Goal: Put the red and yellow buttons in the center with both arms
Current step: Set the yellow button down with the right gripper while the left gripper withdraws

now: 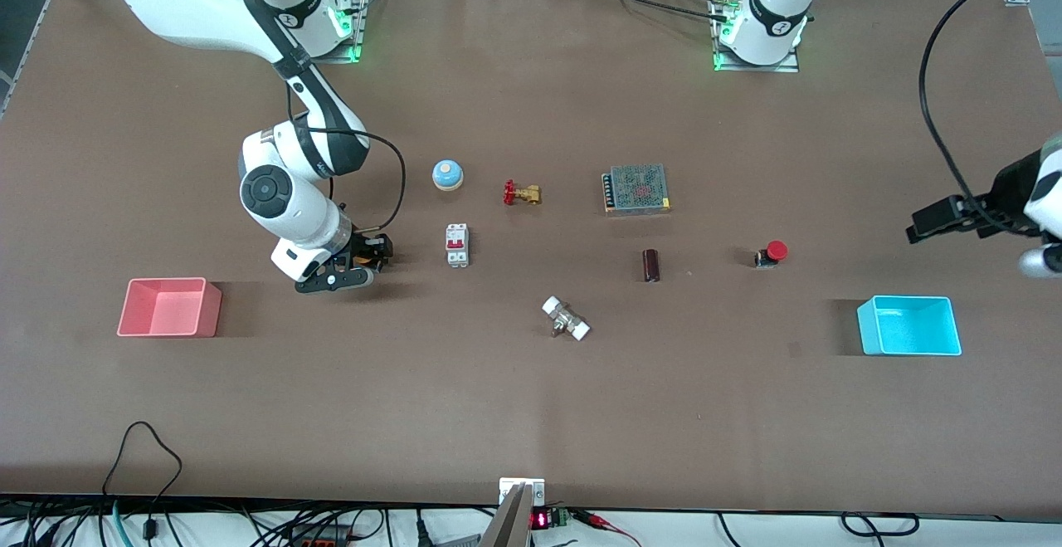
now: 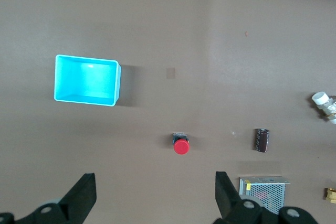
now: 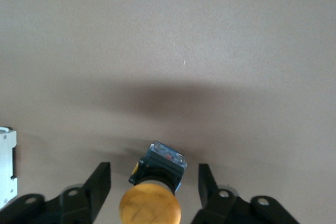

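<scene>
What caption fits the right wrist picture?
Right gripper open around the yellow button on the brown table, fingers no longer touching it.

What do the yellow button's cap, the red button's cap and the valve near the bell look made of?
Yellow button: cap looks like glossy plastic, faintly scuffed, on a black plastic-looking body. Red button: smooth red cap, probably plastic; too small to be sure. Valve: yellowish metallic body, likely brass, with a red handle of unclear material.
</scene>
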You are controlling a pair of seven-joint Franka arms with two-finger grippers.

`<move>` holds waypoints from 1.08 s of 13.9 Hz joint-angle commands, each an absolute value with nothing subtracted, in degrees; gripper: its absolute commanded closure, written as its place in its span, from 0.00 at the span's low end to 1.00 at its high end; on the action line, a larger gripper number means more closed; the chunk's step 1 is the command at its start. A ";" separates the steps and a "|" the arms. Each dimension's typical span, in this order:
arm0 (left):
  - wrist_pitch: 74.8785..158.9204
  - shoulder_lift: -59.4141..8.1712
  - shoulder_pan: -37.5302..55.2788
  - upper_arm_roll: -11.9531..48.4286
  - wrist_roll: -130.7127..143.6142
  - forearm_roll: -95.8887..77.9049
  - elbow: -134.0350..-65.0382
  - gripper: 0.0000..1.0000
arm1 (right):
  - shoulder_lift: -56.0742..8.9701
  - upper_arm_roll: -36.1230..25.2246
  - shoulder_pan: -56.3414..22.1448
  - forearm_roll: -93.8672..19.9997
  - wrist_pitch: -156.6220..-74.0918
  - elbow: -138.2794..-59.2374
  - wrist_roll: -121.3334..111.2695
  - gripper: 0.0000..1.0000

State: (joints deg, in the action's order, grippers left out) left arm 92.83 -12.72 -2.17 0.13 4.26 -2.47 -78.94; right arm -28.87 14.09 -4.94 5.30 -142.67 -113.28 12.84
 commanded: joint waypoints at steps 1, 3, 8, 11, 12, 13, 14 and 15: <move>92.19 -10.46 -2.11 0.00 4.66 -3.16 -80.50 0.00 | -25.07 14.33 -4.48 5.45 -140.03 -111.37 13.27 0.00; 92.55 -9.67 -2.11 -0.09 2.30 -3.08 -82.25 0.00 | -21.64 14.33 -3.35 5.19 -126.30 -103.50 13.01 0.00; 90.70 -8.01 -2.20 -0.09 1.76 -2.37 -82.62 0.00 | -13.48 9.78 1.23 0.19 -102.14 -89.21 0.27 0.00; 89.74 -6.77 -1.85 0.00 -0.35 -2.37 -83.32 0.00 | -7.40 0.20 -1.21 -3.17 -99.32 -89.30 0.17 0.00; 89.91 -6.59 -1.93 0.00 -0.09 -2.46 -83.58 0.00 | -6.08 -1.91 -2.10 -2.82 -97.92 -89.38 -0.09 0.00; 89.39 -6.50 -1.85 0.52 0.87 -2.37 -83.67 0.00 | -5.11 -2.46 -2.63 -2.81 -95.82 -89.47 0.43 0.00; 88.60 -6.59 -1.93 0.70 1.84 -2.37 -83.67 0.00 | -4.49 -2.55 -2.98 -2.81 -94.76 -89.65 0.70 0.00; 88.59 -6.59 -2.19 0.62 2.19 -2.37 -83.76 0.00 | -3.96 -2.64 -2.99 -2.64 -94.57 -89.91 0.79 0.00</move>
